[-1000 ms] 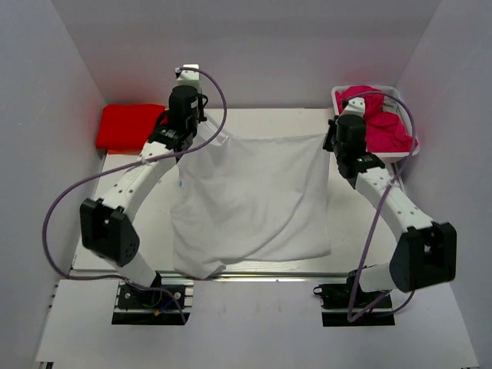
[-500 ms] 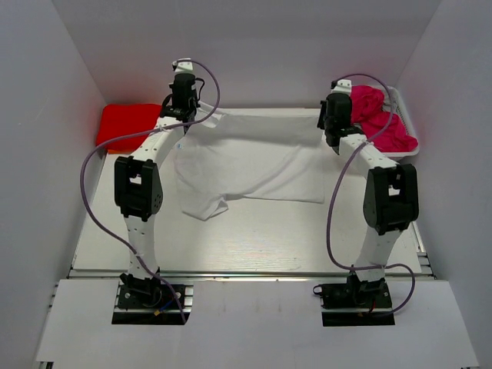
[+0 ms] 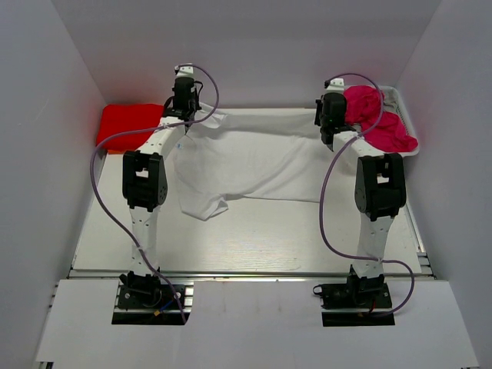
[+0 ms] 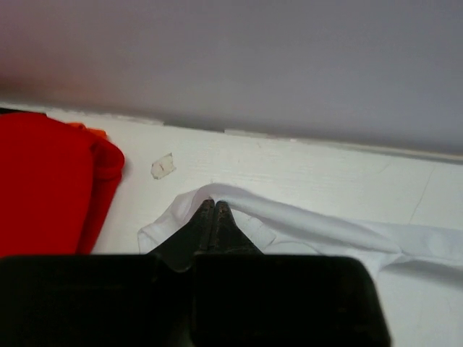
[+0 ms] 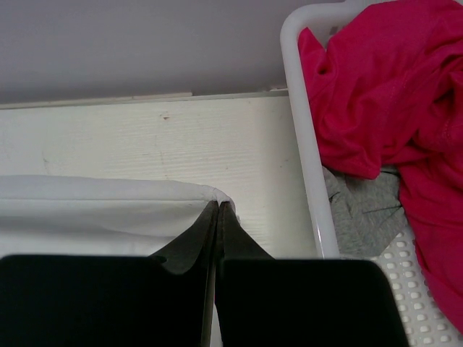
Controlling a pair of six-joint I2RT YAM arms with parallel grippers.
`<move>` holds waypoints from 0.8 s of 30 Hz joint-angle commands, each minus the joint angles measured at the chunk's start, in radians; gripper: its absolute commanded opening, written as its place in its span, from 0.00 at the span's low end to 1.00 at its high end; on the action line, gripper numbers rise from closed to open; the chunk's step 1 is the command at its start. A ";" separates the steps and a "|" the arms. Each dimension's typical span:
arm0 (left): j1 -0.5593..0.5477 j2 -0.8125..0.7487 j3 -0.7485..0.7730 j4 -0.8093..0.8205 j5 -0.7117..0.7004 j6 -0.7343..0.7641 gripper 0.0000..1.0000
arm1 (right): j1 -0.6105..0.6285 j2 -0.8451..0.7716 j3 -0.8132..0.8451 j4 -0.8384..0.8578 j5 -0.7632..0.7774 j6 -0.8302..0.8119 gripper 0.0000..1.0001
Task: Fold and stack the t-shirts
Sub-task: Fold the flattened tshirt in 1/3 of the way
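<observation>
Your white t-shirt (image 3: 254, 157) lies across the far half of the table (image 3: 269, 231). Its far edge is drawn into a nearly straight line close to the table's far edge. It is held that way from both ends. The left gripper (image 4: 215, 204) is pinched fully closed on a raised ridge of the cloth near the far left corner. The right gripper (image 5: 219, 205) is closed just as tightly on the far right end, where the fabric folds over into a soft rounded hem.

With both arms reaching far forward, I judge the aim is to tension the shirt so it lies flat and square for folding. The near part hangs slack, and a rumpled lobe bunches toward the near left.

The cloth is thin and limp, creasing in long shallow folds. The table is pale with a faint wood grain.

At the far left corner the red t-shirt (image 3: 127, 125) sits folded into a thick, round-edged pad, probably the start of your stack. At the far right corner a white basket (image 5: 300, 130), with a smooth rim and perforated floor, holds the crumpled magenta-pink t-shirts (image 5: 376, 87) over some grey cloth (image 5: 362, 213).
</observation>
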 commanded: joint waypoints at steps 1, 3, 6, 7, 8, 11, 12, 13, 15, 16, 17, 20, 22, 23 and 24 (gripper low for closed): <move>0.012 -0.084 -0.080 0.023 0.032 -0.020 0.00 | -0.011 -0.004 0.018 0.075 0.014 -0.025 0.00; 0.012 -0.115 -0.135 0.035 0.032 -0.031 0.00 | -0.008 -0.019 0.001 0.078 0.012 -0.024 0.00; 0.012 -0.176 -0.241 0.048 0.041 -0.049 0.00 | -0.008 -0.041 -0.037 0.081 0.008 -0.024 0.00; 0.012 -0.190 -0.290 0.048 0.053 -0.049 0.00 | -0.011 -0.047 -0.057 0.078 0.008 -0.022 0.00; 0.012 -0.204 -0.314 0.057 0.053 -0.063 0.00 | -0.007 -0.053 -0.063 0.075 0.011 -0.022 0.00; 0.012 -0.257 -0.416 0.057 0.053 -0.081 0.00 | -0.008 -0.071 -0.103 0.067 0.005 -0.019 0.00; 0.012 -0.271 -0.442 0.078 0.053 -0.093 0.00 | -0.008 -0.080 -0.120 0.064 0.003 -0.019 0.00; 0.012 -0.294 -0.486 0.079 0.053 -0.094 0.00 | -0.010 -0.090 -0.131 0.065 -0.002 -0.018 0.00; 0.012 -0.304 -0.515 0.079 0.068 -0.103 0.00 | -0.010 -0.105 -0.168 0.064 -0.009 -0.010 0.00; 0.012 -0.314 -0.537 0.079 0.077 -0.103 0.00 | -0.008 -0.110 -0.175 0.062 -0.006 -0.005 0.00; 0.012 -0.314 -0.537 0.079 0.099 -0.103 0.00 | -0.008 -0.110 -0.189 0.056 -0.008 -0.005 0.00; 0.012 -0.314 -0.560 0.079 0.119 -0.103 0.00 | -0.008 -0.116 -0.215 0.047 -0.017 0.010 0.00; 0.012 -0.305 -0.560 0.053 0.128 -0.112 0.00 | -0.008 -0.113 -0.227 0.032 -0.013 0.013 0.00; 0.012 -0.296 -0.560 0.042 0.128 -0.112 0.00 | -0.008 -0.111 -0.229 0.029 -0.012 0.022 0.00; 0.012 -0.296 -0.551 0.031 0.128 -0.112 0.00 | -0.008 -0.111 -0.235 0.021 -0.009 0.022 0.00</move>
